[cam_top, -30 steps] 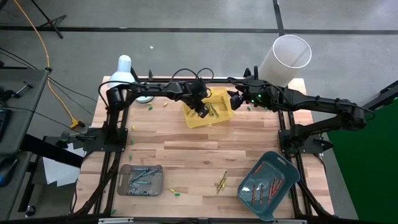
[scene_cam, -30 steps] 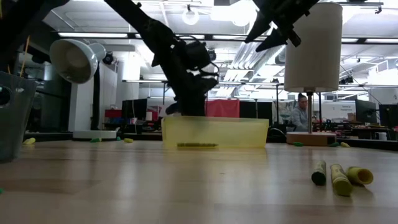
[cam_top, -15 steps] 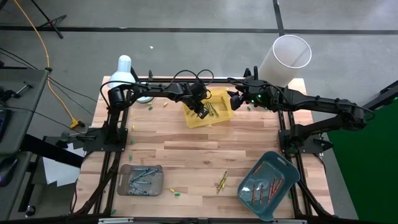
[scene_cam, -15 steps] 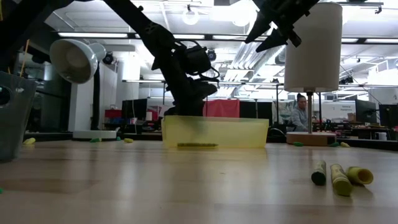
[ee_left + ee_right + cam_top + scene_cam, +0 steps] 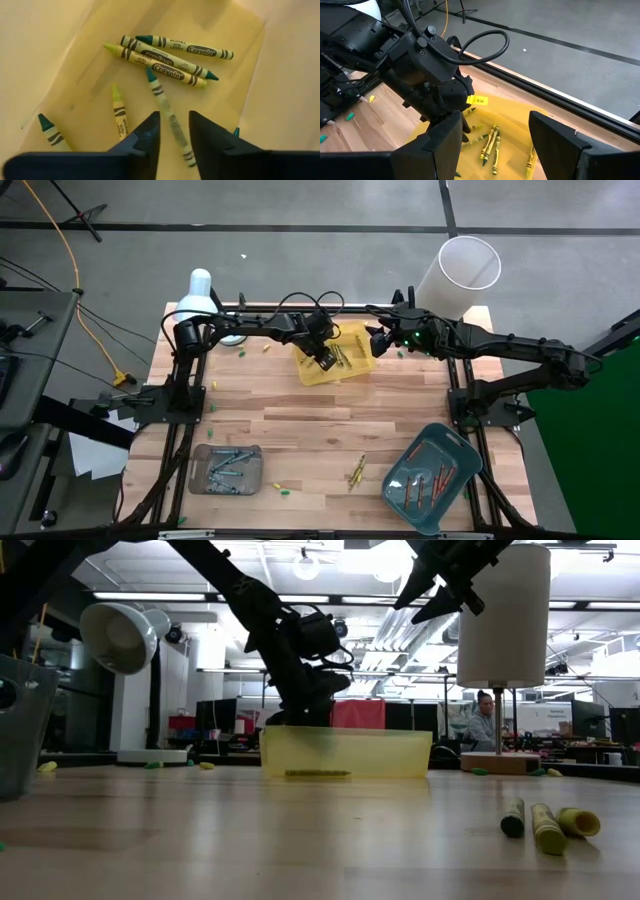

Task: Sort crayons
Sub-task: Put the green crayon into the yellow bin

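Two jaws at yellow tray (image 5: pixel 350 352): my left jaws (image 5: pixel 173 131) slightly parted, straddling green crayon (image 5: pixel 167 115) without clamping; my right jaws (image 5: pixel 492 131) spread wide, hovering alongside.

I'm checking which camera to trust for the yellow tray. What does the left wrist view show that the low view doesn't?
Only the left wrist view shows the crayons lying loose on the tray floor, label print readable, with the left gripper open above one. Only the low view shows three crayons on the table, a lamp and a person behind. Both show the yellow tray and the left gripper over it.
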`<state>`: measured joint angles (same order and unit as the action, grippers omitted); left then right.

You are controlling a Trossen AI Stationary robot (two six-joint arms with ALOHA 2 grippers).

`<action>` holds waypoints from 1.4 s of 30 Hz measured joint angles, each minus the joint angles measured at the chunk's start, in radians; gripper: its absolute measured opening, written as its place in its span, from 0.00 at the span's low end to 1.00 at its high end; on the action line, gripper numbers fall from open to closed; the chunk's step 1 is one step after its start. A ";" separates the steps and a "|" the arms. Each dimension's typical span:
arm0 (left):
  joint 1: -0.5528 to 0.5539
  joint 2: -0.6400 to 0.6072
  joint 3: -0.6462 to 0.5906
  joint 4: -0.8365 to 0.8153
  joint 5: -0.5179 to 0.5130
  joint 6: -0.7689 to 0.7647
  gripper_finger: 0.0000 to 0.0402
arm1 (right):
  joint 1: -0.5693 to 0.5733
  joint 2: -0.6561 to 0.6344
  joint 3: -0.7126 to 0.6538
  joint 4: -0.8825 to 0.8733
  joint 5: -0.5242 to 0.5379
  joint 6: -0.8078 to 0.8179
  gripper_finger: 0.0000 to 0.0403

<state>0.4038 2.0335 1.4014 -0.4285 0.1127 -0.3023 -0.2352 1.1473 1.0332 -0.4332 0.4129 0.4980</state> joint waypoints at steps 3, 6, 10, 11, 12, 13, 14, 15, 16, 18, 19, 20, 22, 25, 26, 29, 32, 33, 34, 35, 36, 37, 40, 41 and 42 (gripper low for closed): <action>0.000 0.000 0.009 -0.011 0.004 0.000 0.30 | 0.000 0.000 0.000 0.000 0.000 0.000 0.55; 0.017 -0.015 0.043 -0.061 0.073 -0.001 0.37 | 0.000 0.000 0.000 0.000 0.000 0.000 0.55; 0.053 -0.096 0.067 -0.092 0.188 0.001 0.43 | 0.000 0.000 0.000 0.000 0.000 -0.001 0.55; 0.059 -0.126 0.066 -0.094 0.196 0.008 0.44 | 0.000 0.000 0.000 0.000 -0.001 -0.004 0.55; 0.062 -0.157 0.066 -0.096 0.194 0.022 0.44 | 0.000 0.000 0.000 0.000 -0.001 -0.005 0.55; 0.063 -0.192 0.066 -0.100 0.184 0.039 0.45 | 0.000 0.000 0.000 0.000 -0.003 -0.005 0.55; 0.063 -0.229 0.066 -0.100 0.173 0.056 0.45 | 0.000 0.000 0.000 0.000 -0.011 -0.006 0.55; 0.060 -0.268 0.066 -0.097 0.158 0.077 0.45 | 0.000 0.000 0.000 0.000 -0.029 -0.006 0.55; 0.055 -0.307 0.065 -0.093 0.140 0.097 0.45 | 0.000 0.000 0.000 0.000 -0.046 -0.007 0.55; 0.043 -0.395 0.030 -0.037 0.122 0.124 0.45 | 0.000 0.000 0.000 0.000 -0.089 -0.018 0.55; 0.036 -0.442 0.000 0.002 0.115 0.129 0.45 | 0.000 0.000 0.000 0.000 -0.115 -0.033 0.55; 0.028 -0.493 -0.039 0.049 0.104 0.130 0.45 | 0.000 0.000 0.000 0.000 -0.141 -0.054 0.55; 0.010 -0.593 -0.134 0.156 0.076 0.120 0.45 | 0.000 0.000 0.000 0.000 -0.199 -0.087 0.55; -0.011 -0.748 -0.316 0.309 0.035 0.086 0.45 | 0.000 0.000 0.000 0.003 -0.275 -0.117 0.55; -0.017 -0.797 -0.378 0.357 0.022 0.068 0.45 | 0.000 0.000 0.000 0.005 -0.291 -0.129 0.55; -0.036 -0.944 -0.564 0.497 0.011 -0.009 0.45 | 0.000 0.001 0.000 0.032 -0.348 -0.159 0.55; -0.064 -1.070 -0.710 0.639 0.011 -0.069 0.45 | 0.000 0.010 0.000 0.076 -0.400 -0.189 0.55; -0.073 -1.103 -0.747 0.678 0.004 -0.082 0.45 | 0.000 0.016 0.000 0.094 -0.412 -0.200 0.55; -0.081 -1.130 -0.777 0.711 -0.011 -0.088 0.45 | 0.000 0.023 0.000 0.113 -0.422 -0.209 0.55; -0.089 -1.155 -0.799 0.731 -0.030 -0.089 0.45 | 0.000 0.031 0.000 0.117 -0.426 -0.211 0.55; -0.096 -1.175 -0.813 0.740 -0.049 -0.084 0.45 | 0.000 0.039 0.000 0.118 -0.427 -0.211 0.55; -0.102 -1.191 -0.821 0.743 -0.066 -0.072 0.45 | 0.000 0.047 0.000 0.121 -0.430 -0.211 0.55; -0.112 -1.219 -0.834 0.737 -0.084 -0.007 0.45 | 0.000 0.063 0.000 0.120 -0.431 -0.233 0.55; -0.113 -1.221 -0.834 0.736 -0.084 0.010 0.45 | 0.000 0.066 0.000 0.119 -0.436 -0.245 0.55; -0.113 -1.223 -0.834 0.737 -0.084 0.027 0.45 | 0.000 0.068 0.000 0.120 -0.450 -0.256 0.55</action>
<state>0.2905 0.8109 0.5674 0.3083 0.0284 -0.2758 -0.2352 1.2148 1.0328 -0.3132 -0.0369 0.2419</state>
